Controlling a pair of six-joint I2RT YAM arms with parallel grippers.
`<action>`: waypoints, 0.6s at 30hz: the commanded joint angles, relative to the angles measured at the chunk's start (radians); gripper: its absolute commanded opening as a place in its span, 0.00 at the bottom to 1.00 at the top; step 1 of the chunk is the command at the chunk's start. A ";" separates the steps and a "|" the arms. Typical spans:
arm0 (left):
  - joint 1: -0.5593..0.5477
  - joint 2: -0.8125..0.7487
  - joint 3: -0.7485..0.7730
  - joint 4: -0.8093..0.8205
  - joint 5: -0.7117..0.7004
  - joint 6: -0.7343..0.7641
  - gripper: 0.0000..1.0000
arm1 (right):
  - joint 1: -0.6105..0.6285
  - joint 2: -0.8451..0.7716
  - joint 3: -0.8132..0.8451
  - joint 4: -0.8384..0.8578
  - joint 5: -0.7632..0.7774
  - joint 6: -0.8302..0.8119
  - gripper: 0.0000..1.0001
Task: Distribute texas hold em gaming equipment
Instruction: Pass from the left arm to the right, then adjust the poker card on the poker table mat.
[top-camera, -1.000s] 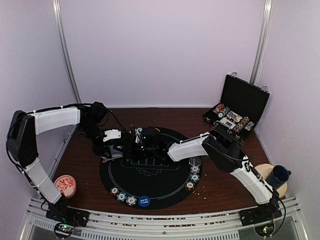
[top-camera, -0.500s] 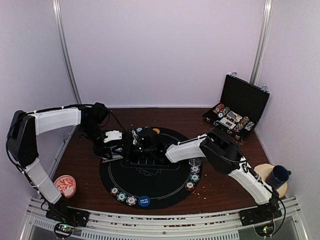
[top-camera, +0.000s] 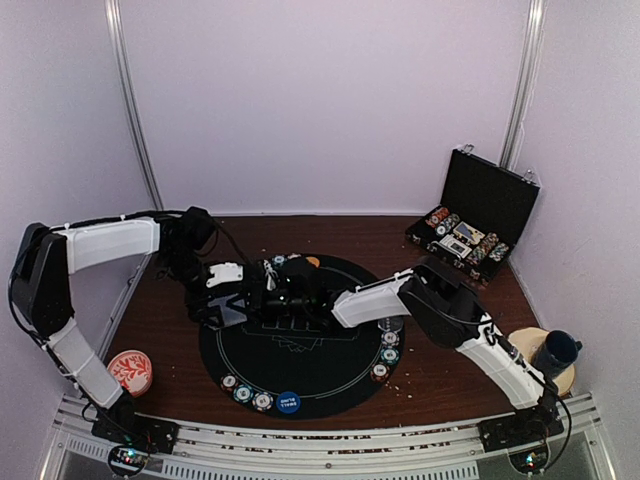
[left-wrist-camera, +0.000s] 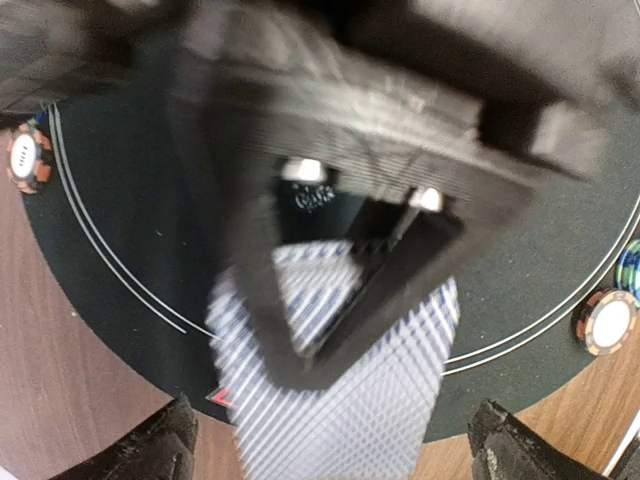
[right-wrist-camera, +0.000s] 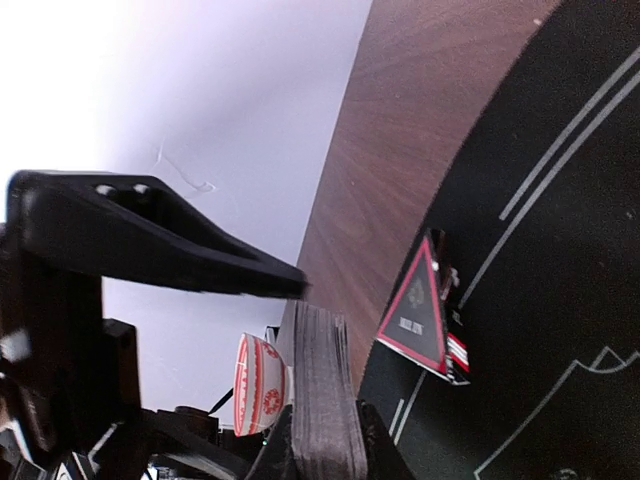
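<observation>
The deck (left-wrist-camera: 345, 420) of blue-striped cards sits over the left edge of the round black mat (top-camera: 300, 372), toward the table's (top-camera: 440, 385) left side. Whether it touches the mat cannot be told. The right fingers (right-wrist-camera: 283, 455) pinch it across its faces, and the right wrist view shows it edge-on between them. The left fingers (left-wrist-camera: 165, 445) stand spread wide to either side of the deck, clear of it. A red triangle (right-wrist-camera: 420, 310) lies flat on the mat's rim just beside the deck, one corner peeping from under it in the left wrist view. Striped chips (top-camera: 245, 393) curve along the mat's near edge, with a blue disc (top-camera: 288, 400) next to them, and more chips lie on the mat's right side. An orange disc (top-camera: 312, 262) lies at the mat's far edge. An open black case (top-camera: 485, 195) at the far right corner holds more chips and cards. A red-and-white dish (top-camera: 131, 370) stands near the near left corner. A dark blue cup (top-camera: 556, 350) is at the near right corner.
</observation>
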 joint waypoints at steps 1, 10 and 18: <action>0.002 -0.066 -0.016 0.047 0.047 -0.012 0.98 | -0.013 -0.055 -0.071 0.065 0.003 0.001 0.00; 0.114 -0.134 0.037 0.096 0.244 -0.126 0.98 | -0.043 -0.233 -0.192 -0.080 0.058 -0.140 0.00; 0.284 -0.185 -0.024 0.279 0.310 -0.305 0.98 | -0.063 -0.438 -0.062 -0.767 0.213 -0.521 0.00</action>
